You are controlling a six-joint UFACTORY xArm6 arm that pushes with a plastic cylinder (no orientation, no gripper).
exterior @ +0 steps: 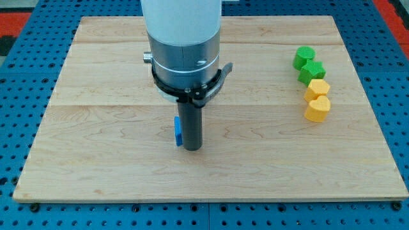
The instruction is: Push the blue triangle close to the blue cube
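Note:
A blue block (177, 130) shows only as a narrow strip at the left side of my rod; its shape cannot be made out. My tip (192, 148) rests on the board just right of it, touching or nearly touching it. No second blue block shows; the arm hides part of the board above the rod.
Two green blocks (304, 57) (312, 71) and two yellow blocks (317, 88) (317, 108) stand in a close column at the view's right. The wooden board (96, 160) lies on a blue perforated table. The arm's white and grey body (183, 45) covers the top middle.

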